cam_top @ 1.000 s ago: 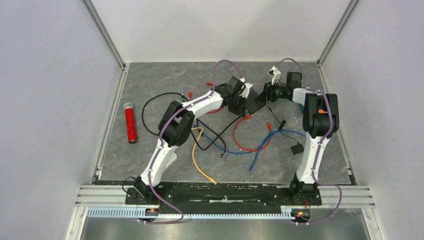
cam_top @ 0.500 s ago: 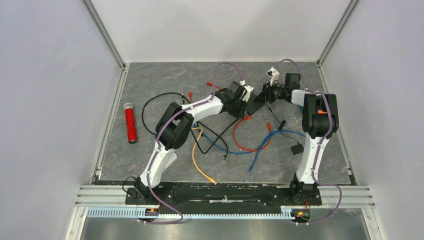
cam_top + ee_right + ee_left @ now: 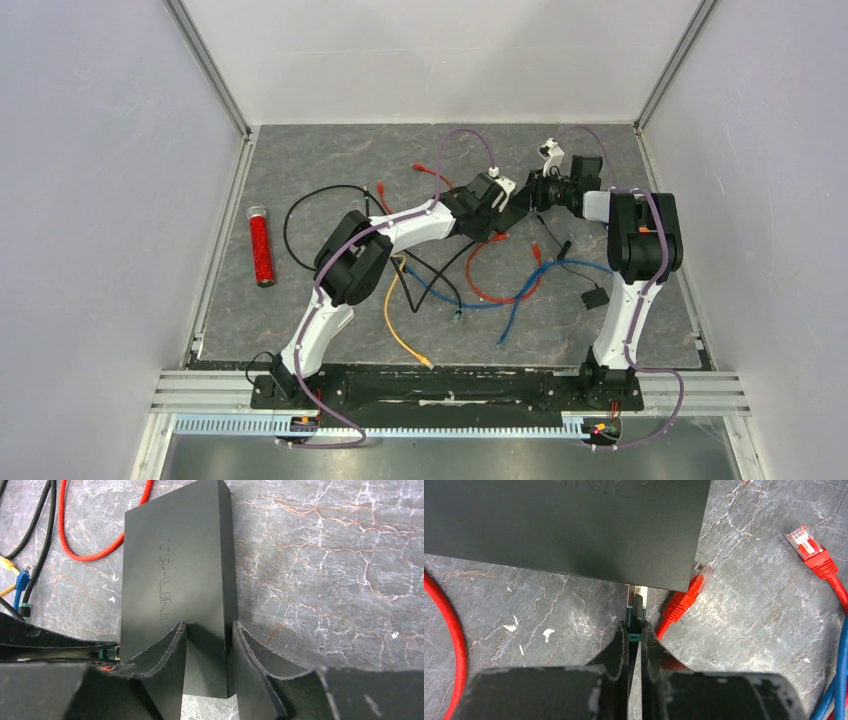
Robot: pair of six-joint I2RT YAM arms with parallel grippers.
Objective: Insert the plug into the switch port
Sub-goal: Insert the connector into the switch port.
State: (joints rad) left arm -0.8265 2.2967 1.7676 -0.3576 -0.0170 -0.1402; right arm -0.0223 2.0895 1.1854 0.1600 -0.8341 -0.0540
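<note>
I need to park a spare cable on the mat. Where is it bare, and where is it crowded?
Bare: the far-left corner, between the back wall, the red tube and the black cable loop; also the near-left mat on the near side of that tube. Crowded: the centre, cables tangled near the switch.

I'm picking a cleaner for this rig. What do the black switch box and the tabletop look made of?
The switch: likely moulded plastic or painted metal, matte black; the embossed brand lettering and dull, even sheen fit either. The tabletop: grey marble-patterned mat or laminate, with pale veins and scuffs; real stone cannot be ruled out.
</note>
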